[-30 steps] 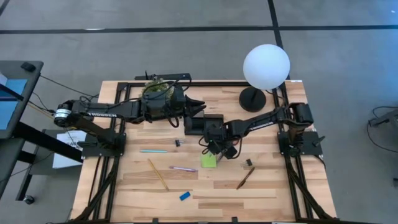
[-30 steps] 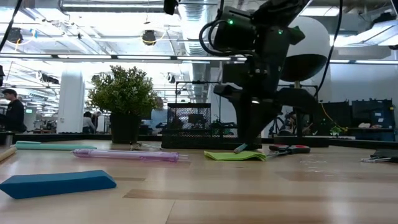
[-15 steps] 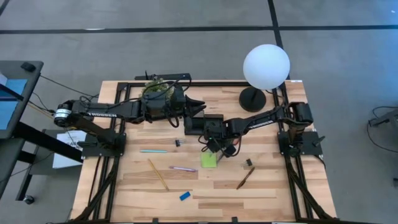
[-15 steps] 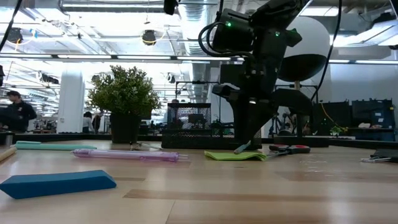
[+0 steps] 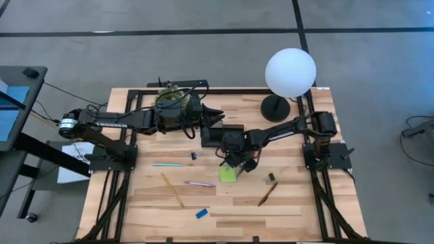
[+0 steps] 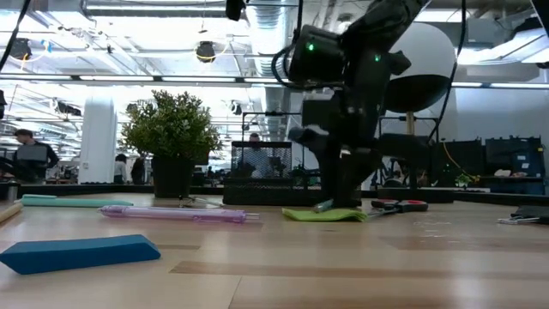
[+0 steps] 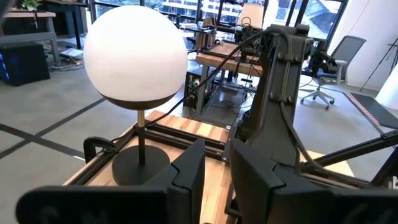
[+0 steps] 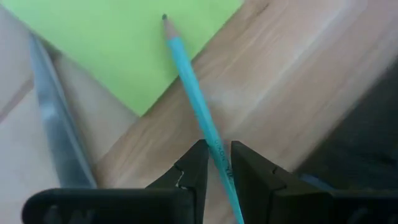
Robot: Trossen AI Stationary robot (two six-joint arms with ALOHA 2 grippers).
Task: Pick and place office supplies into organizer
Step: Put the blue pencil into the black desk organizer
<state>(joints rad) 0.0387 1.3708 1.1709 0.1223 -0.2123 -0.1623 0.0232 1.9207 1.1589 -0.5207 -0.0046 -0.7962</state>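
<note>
White capital letters run along the left arm point(image 5: 115, 124) in the high view. They appear to spell "TROSSEN", though they are small and hard to make out. No other lettering, number, label or sign can be read in any of the views.

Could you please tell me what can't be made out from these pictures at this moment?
- Organizer compartments: the right arm covers them in the high view; the low view shows only mesh.
- Teal pencil: the right gripper is part open around it; its rear end leaves the right wrist view.
- Left gripper: nothing visible between its fingers.
</note>
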